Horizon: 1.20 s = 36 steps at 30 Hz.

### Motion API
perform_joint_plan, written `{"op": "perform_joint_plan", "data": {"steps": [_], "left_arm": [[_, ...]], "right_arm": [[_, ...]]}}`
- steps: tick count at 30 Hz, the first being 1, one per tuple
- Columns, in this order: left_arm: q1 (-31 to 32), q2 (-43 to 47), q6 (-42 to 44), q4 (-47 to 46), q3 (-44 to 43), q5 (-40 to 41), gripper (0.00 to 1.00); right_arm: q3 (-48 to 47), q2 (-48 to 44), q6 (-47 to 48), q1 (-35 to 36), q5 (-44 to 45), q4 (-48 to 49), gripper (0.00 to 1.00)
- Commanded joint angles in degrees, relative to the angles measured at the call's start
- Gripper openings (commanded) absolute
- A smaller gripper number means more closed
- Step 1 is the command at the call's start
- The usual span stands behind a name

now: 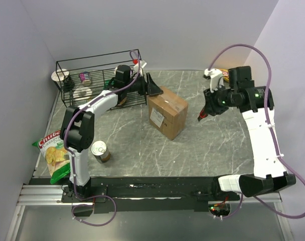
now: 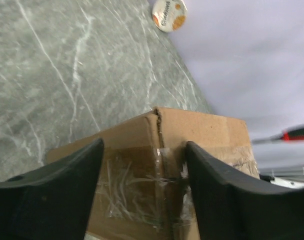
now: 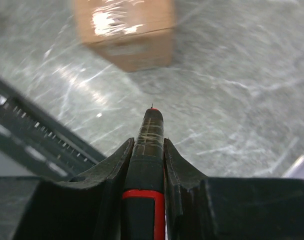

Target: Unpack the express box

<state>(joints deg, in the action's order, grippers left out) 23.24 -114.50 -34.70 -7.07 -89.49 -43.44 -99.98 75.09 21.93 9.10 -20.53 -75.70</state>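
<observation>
Just ahead of left gripper (image 2: 144, 148), express box (image 2: 204, 131)

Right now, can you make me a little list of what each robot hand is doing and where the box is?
box: express box, brown, flaps taped, mid-table
left hand: open, fingers either side of the box's taped end
right hand: shut on black-and-red tool, apart from the box
also there: wire basket, can, chip bag
</observation>
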Motion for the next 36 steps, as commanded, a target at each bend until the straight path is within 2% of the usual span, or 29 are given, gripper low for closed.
{"op": "perform_joint_plan", "data": {"steps": [1, 2, 4, 7, 8, 13, 15, 19, 24, 27, 31, 36], "left_arm": [[-0.8, -0.8, -1.4, -0.5, 0.5, -6.3, 0.78], [-1.3, 0.0, -4.4, -7.0, 0.5, -10.7, 0.79], [-2.1, 2.4, -5.0, -10.3, 0.2, -12.7, 0.81], [-6.3, 5.0, -3.1, -7.9, -0.9, -11.8, 0.82], [-7.4, 5.9, -1.2, -4.0, -0.6, -10.7, 0.81], [-13.4, 8.2, 7.5, 6.9, 4.6, 1.8, 0.76], [-13.8, 8.5, 10.8, 8.9, 6.2, 3.4, 0.75], [-12.2, 7.5, 13.1, 8.5, 7.9, 3.6, 0.75], [-7.9, 5.4, 22.8, 13.0, 5.4, 6.7, 0.75], [-5.1, 5.6, 26.7, 15.1, 5.3, 4.8, 0.75], [-2.0, 7.2, 32.3, 19.1, 7.5, 5.9, 0.75], [-1.5, 9.7, 37.9, 25.6, 9.6, 9.3, 0.76]], "right_arm": [[6.6, -3.6, -1.8, -2.2, 0.4, 7.4, 0.0], [8.1, -4.0, -2.1, -2.2, -0.4, 8.5, 0.0], [11.5, -3.7, -3.6, -2.1, -2.0, 10.9, 0.0], [12.6, -1.4, -5.1, -1.7, -2.4, 14.3, 0.0], [12.5, -0.1, -5.4, -1.7, -2.4, 15.7, 0.0], [9.7, 4.6, -6.4, -0.8, -2.5, 17.3, 0.0], [7.2, 7.5, -7.0, -0.6, -3.5, 17.7, 0.0], [2.4, 12.7, -8.0, 0.6, -3.5, 17.8, 0.0], [-5.6, 20.3, -10.6, 1.4, -3.9, 16.7, 0.0], [-9.9, 24.0, -11.6, 2.1, -4.7, 15.8, 0.0], [-15.0, 29.2, -12.4, 2.4, -2.1, 15.2, 0.0], [-17.5, 31.3, -12.3, 0.6, 3.8, 17.6, 0.0]]}}
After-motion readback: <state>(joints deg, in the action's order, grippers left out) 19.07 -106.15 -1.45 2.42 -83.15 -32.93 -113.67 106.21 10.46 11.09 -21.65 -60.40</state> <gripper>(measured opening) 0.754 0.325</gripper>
